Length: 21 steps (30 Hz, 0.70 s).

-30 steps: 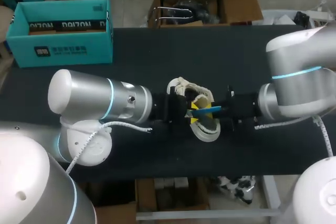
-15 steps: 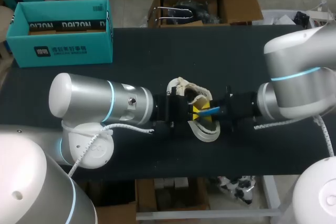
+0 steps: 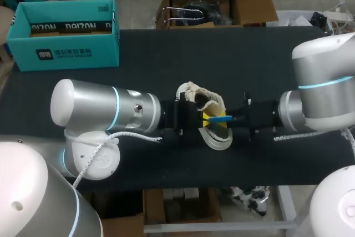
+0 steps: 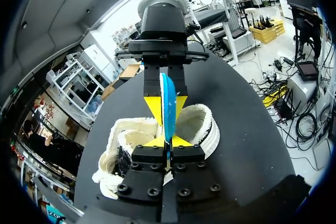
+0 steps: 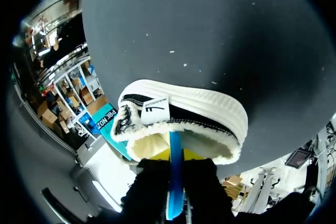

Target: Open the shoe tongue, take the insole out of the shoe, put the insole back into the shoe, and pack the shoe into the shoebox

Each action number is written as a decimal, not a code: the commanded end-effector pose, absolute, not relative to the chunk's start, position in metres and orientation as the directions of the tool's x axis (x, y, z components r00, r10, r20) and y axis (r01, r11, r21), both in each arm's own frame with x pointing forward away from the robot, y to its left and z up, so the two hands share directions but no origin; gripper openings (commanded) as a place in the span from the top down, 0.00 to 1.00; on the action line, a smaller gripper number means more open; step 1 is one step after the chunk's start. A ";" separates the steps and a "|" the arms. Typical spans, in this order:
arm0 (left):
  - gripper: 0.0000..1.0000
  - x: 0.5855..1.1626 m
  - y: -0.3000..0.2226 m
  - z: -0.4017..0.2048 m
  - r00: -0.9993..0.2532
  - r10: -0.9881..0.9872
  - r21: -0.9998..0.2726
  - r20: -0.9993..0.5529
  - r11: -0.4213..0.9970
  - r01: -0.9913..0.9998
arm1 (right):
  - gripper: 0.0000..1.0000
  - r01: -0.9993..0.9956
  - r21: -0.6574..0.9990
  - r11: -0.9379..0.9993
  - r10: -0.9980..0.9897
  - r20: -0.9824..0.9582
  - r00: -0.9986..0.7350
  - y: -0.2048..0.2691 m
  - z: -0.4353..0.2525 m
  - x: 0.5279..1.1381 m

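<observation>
A white fleece-lined shoe (image 3: 215,139) stands upright at the middle of the black table (image 3: 166,48). A thin blue insole (image 3: 220,118) stands on edge above the shoe's opening. My left gripper (image 3: 203,119) is shut on one end of it. My right gripper (image 3: 233,119) faces it from the other side, its fingers slightly open around the opposite end. In the left wrist view my left gripper (image 4: 167,141) pinches the insole (image 4: 169,93) over the shoe (image 4: 202,124). The right wrist view has the insole (image 5: 175,182) between my right gripper's (image 5: 175,156) fingers, just above the shoe (image 5: 199,114).
The teal shoebox (image 3: 64,34) stands open at the table's far left corner, well apart from the shoe; it also shows past the shoe (image 5: 107,116) in the right wrist view. Bare black table surrounds the shoe on all sides.
My left gripper has closed on the insole. The right arm has drawn back a little to the right while its fingers stay loosely around the insole.
</observation>
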<state>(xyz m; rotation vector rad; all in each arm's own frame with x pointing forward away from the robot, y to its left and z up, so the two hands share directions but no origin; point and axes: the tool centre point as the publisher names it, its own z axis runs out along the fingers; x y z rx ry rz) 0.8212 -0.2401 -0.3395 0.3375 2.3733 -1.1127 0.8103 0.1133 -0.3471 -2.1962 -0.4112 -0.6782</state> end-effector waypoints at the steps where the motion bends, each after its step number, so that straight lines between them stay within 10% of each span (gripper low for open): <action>1: 1.00 0.821 -0.235 -0.343 -0.846 0.010 -0.655 -0.533 0.628 0.420 | 1.00 0.492 -0.602 -0.629 0.060 0.594 0.802 0.109 -0.351 0.810; 21: 0.99 0.840 -0.229 -0.351 -0.868 -0.030 -0.663 -0.496 0.658 0.357 | 1.00 0.473 -0.590 -0.654 0.098 0.554 0.827 0.123 -0.361 0.838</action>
